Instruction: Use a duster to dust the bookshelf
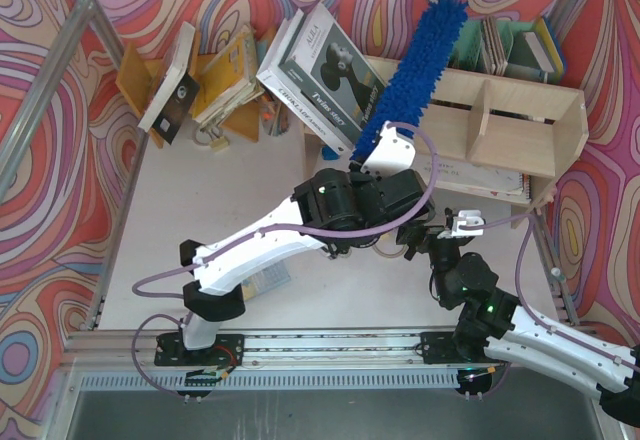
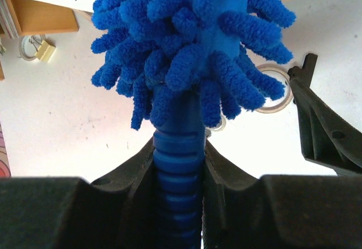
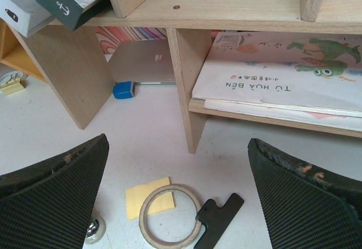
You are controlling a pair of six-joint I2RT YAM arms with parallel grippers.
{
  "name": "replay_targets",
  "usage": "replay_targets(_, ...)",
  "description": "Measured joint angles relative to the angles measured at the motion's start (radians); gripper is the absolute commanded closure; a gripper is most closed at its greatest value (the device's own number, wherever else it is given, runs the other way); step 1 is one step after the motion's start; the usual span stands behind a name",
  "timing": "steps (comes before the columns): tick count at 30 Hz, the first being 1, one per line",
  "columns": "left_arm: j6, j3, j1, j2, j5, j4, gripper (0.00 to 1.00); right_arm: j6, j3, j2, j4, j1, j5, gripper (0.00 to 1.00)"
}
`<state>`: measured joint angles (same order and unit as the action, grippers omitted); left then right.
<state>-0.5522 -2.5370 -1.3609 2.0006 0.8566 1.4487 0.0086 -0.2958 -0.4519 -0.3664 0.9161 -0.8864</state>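
Note:
The pale plywood bookshelf [image 1: 505, 125] stands at the back right; its upper board and dividers fill the top of the right wrist view [image 3: 186, 79]. My left gripper [image 1: 385, 155] is shut on the ribbed dark-blue handle [image 2: 180, 164] of the bright-blue fluffy duster [image 1: 420, 60], whose head [image 2: 195, 39] leans up over the shelf's left end. My right gripper [image 1: 462, 225] is open and empty, raised in front of the shelf, its fingers [image 3: 54, 198] wide apart over the table.
A large dark book [image 1: 320, 75] leans on the shelf's left end. An orange-brown rack with books [image 1: 215, 85] stands at the back left. A tape ring [image 3: 169, 215], yellow sticky note [image 3: 148, 198] and black clip [image 3: 218, 218] lie below my right gripper. Picture books [image 3: 283, 79] lie on the lower shelf.

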Motion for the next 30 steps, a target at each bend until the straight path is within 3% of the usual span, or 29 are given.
replay_targets(16,-0.061,-0.006,0.04,0.024,-0.088,0.065,1.0,0.0,0.0,0.0,0.006,0.0,0.0,0.01)
replay_targets(30,0.039,-0.006,-0.03,0.036,-0.142,-0.05,1.0,0.0,0.0,0.0,0.006,0.0,0.0,0.01)
